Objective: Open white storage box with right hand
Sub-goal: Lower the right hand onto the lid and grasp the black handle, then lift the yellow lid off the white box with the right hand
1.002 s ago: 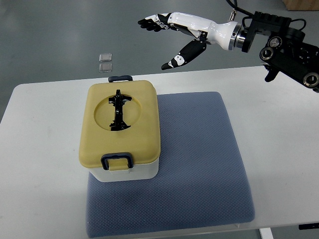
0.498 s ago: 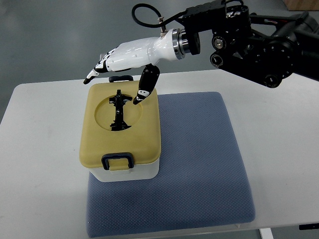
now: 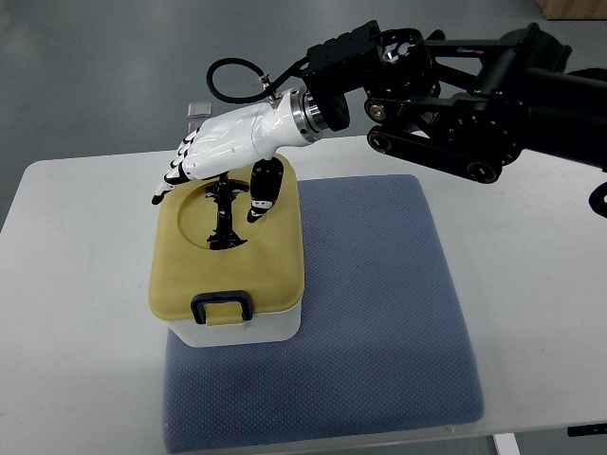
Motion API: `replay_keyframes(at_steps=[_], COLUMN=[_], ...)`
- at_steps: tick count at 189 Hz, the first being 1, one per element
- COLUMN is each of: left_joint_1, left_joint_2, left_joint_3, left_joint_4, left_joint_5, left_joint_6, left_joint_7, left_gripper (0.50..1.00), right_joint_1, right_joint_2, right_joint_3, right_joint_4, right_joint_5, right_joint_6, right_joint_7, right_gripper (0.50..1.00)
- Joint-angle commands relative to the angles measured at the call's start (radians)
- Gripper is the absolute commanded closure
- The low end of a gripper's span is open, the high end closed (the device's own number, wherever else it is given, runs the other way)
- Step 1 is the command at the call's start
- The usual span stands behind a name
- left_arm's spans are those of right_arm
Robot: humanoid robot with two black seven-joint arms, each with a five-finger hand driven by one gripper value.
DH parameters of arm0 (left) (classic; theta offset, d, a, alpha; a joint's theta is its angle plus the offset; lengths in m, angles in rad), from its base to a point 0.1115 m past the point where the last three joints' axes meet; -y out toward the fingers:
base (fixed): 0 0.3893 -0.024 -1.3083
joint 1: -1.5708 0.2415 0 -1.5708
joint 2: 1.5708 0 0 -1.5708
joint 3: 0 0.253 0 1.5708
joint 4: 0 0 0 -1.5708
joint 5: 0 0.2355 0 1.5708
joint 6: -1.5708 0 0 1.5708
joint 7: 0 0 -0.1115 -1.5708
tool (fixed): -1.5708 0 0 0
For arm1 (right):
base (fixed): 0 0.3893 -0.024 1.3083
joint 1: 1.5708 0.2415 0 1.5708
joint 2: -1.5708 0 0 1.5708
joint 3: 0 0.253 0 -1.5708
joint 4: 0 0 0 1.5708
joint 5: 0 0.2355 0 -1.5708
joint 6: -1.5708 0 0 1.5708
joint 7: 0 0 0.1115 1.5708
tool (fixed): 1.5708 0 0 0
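The white storage box (image 3: 248, 326) stands on the left part of the blue mat, closed by a mustard-yellow lid (image 3: 228, 256) with a black folding handle (image 3: 224, 220) in a round recess. A dark blue latch (image 3: 221, 308) sits on its near side. My right hand (image 3: 211, 175), white with black fingertips, hovers over the far end of the lid, fingers spread towards the left and thumb (image 3: 262, 192) pointing down beside the handle. It holds nothing. Its black arm comes in from the upper right. The far latch is hidden under the hand.
The blue padded mat (image 3: 379, 303) covers the middle of the white table (image 3: 76, 313). Beyond the table's far edge lies grey floor with a small clear item (image 3: 198, 109).
My right hand has swept left and down from beyond the table's far edge to just above the lid's far end. The box has not moved.
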Motion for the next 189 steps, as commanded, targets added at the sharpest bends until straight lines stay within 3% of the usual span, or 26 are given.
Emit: replay_keyframes(at_steps=[1,63,92,106,117,144,166,189], left_joint_1=[0.000,0.000,0.000,0.000,0.000,0.000,0.000,0.000], left_joint_2=[0.000,0.000,0.000,0.000,0.000,0.000,0.000,0.000], left_joint_3=[0.000,0.000,0.000,0.000,0.000,0.000,0.000,0.000], left_joint_4=[0.000,0.000,0.000,0.000,0.000,0.000,0.000,0.000], left_joint_5=[0.000,0.000,0.000,0.000,0.000,0.000,0.000,0.000], left_joint_6=[0.000,0.000,0.000,0.000,0.000,0.000,0.000,0.000], left_joint_7=[0.000,0.000,0.000,0.000,0.000,0.000,0.000,0.000], left_gripper=[0.500,0.500,0.500,0.500,0.500,0.500,0.500,0.500], right_joint_1=[-0.002,-0.028,-0.029,-0.038,-0.040,-0.052,-0.052,-0.049], right_joint_2=[0.002,0.005,0.006,0.006,0.006,0.005,0.000,-0.005], right_joint_3=[-0.006,-0.011,-0.013,-0.013,-0.014,-0.014,-0.011,-0.008], right_joint_4=[-0.009,-0.035,-0.037,-0.037,-0.038,-0.038,-0.038,-0.037], right_joint_5=[-0.012,-0.012,-0.012,-0.012,-0.012,-0.012,-0.011,-0.004], right_joint_6=[-0.002,-0.052,-0.060,-0.060,-0.060,-0.060,-0.063,-0.092], right_joint_7=[0.000,-0.011,-0.011,-0.011,-0.011,-0.009,-0.005,0.003], right_gripper=[0.568,0.595,0.732,0.844,0.883,0.926,1.000,1.000])
